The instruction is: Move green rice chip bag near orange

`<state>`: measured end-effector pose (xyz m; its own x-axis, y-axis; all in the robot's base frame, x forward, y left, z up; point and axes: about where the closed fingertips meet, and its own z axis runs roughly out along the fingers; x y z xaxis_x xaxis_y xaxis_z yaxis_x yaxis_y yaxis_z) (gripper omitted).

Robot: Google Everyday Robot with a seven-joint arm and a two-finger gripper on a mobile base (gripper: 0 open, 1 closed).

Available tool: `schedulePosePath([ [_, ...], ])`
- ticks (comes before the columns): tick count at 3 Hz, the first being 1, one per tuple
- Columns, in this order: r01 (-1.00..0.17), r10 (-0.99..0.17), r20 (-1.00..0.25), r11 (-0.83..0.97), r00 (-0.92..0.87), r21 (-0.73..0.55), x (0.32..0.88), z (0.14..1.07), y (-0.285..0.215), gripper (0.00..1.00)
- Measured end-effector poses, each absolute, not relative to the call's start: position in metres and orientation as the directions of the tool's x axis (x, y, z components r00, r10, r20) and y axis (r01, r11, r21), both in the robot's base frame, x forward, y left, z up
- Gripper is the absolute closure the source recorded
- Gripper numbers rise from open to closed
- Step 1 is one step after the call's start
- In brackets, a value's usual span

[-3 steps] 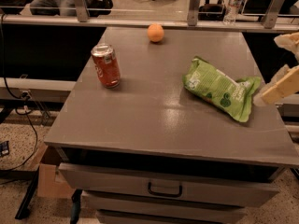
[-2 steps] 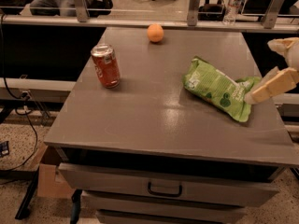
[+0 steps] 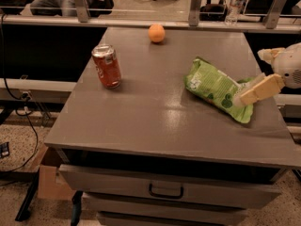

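One pincer (image 3: 249, 94) mid-right, at green rice chip bag (image 3: 214, 86) right end; grip state unclear. Orange (image 3: 156, 33) upper centre.

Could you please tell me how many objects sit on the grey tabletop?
3: a red soda can at the left, the orange near the far edge, and the green rice chip bag at the right, with the gripper at its right end. None appears hidden.

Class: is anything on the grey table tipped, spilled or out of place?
Nothing stands out. The red soda can stands upright, the small round orange sits near the far edge, and the crinkly green rice chip bag lies flat, with the gripper at its right end.
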<state>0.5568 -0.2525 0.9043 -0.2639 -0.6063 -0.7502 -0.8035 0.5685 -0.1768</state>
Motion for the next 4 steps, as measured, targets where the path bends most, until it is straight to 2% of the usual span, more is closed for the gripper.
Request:
schedulePosePath([
  [2,-0.795,-0.605,-0.728,0.591,-0.323,-0.138,0.564,0.877,-0.235,0.0],
  [3,-0.804,-0.611,-0.719,0.581,-0.33,-0.124,0.569,0.863,-0.224,0.23],
  [4,-0.817,-0.616,-0.714,0.566,-0.333,-0.108,0.57,0.853,-0.218,0.54],
])
